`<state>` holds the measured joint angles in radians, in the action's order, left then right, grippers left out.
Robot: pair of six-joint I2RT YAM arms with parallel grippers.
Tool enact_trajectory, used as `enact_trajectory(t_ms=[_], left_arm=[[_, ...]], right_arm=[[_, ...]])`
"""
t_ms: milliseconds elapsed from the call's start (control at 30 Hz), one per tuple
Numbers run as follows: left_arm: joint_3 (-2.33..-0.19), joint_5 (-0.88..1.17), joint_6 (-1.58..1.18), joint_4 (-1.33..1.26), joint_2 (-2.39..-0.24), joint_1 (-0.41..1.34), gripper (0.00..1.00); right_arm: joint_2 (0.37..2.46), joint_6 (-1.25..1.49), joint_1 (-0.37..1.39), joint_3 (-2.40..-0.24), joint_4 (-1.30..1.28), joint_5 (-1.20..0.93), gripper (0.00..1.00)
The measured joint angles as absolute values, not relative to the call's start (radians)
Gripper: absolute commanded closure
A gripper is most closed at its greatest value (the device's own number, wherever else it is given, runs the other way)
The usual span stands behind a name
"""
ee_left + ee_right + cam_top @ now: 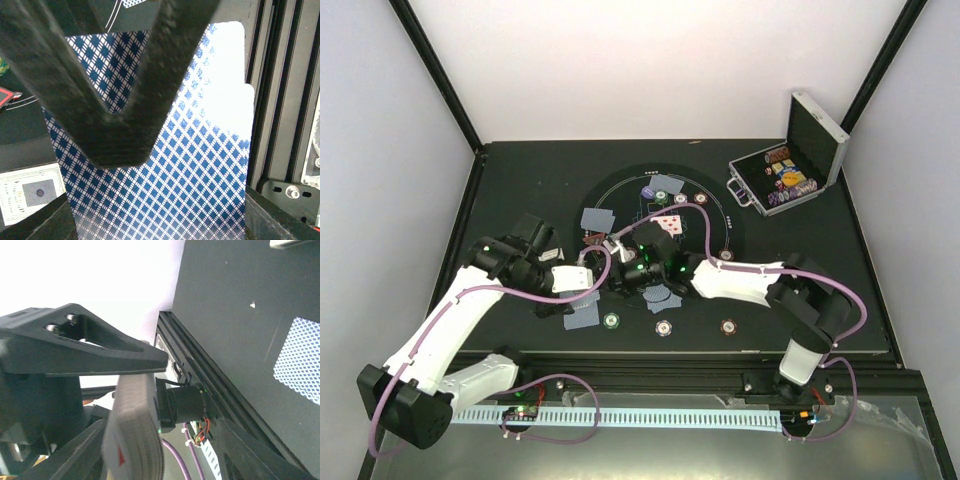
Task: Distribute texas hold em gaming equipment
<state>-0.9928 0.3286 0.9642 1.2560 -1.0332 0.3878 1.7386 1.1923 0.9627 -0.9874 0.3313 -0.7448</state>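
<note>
My right gripper [640,268] is over the near part of the round mat. It is open around a deck of playing cards [134,435], seen edge-on in the right wrist view between its two fingers [85,347]. My left gripper [608,280] is right beside it. In the left wrist view the blue-diamond card backs [200,165] fill the frame, with a second card offset behind. My left pads [280,215] stand wide apart at either side of the cards. A black finger [120,100] lies across the card backs. Loose cards [598,218] and chips [663,328] lie on the mat.
The round black mat [720,215] has face-up cards [668,225], a purple button [646,192], and more chips [728,326] and cards [582,315] near its front. The open silver case [790,172] of chips stands at the back right. The table's front rail [200,370] is close by.
</note>
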Motion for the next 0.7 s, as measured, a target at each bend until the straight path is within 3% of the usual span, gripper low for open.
enact_trajectory(t_ms=[433, 700], left_arm=[[-0.993, 0.328, 0.969, 1.260, -1.033, 0.388, 0.96], [-0.993, 0.326, 0.970, 1.262, -1.033, 0.388, 0.98]], right_arm=[[1.719, 1.179, 0.955, -0.999, 0.278, -0.744, 0.42], [1.756, 1.170, 0.965, -1.032, 0.258, -0.746, 0.55]])
